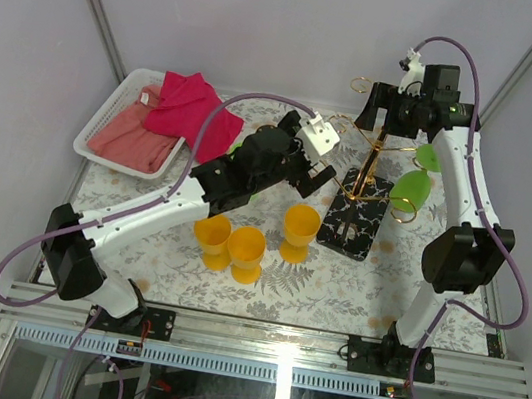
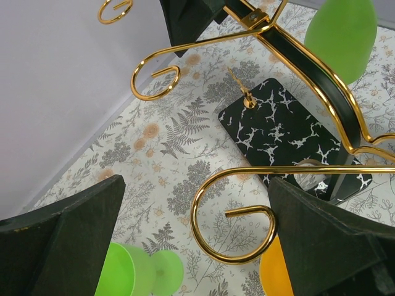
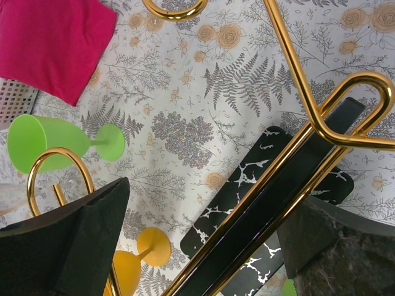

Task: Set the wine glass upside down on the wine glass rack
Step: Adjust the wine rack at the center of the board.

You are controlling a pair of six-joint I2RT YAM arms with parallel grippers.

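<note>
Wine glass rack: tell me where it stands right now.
In the top external view, the wine glass rack stands right of centre, its black base just right of the nearest yellow goblet, a green glass at its right-hand arm.

The right gripper (image 3: 210, 203) is holding its 2 fingers (image 3: 68, 246) apart over the wine glass rack (image 3: 265, 206), and 1 green wine glass (image 3: 46, 145) is standing upright near a pink cloth (image 3: 52, 40).
</note>
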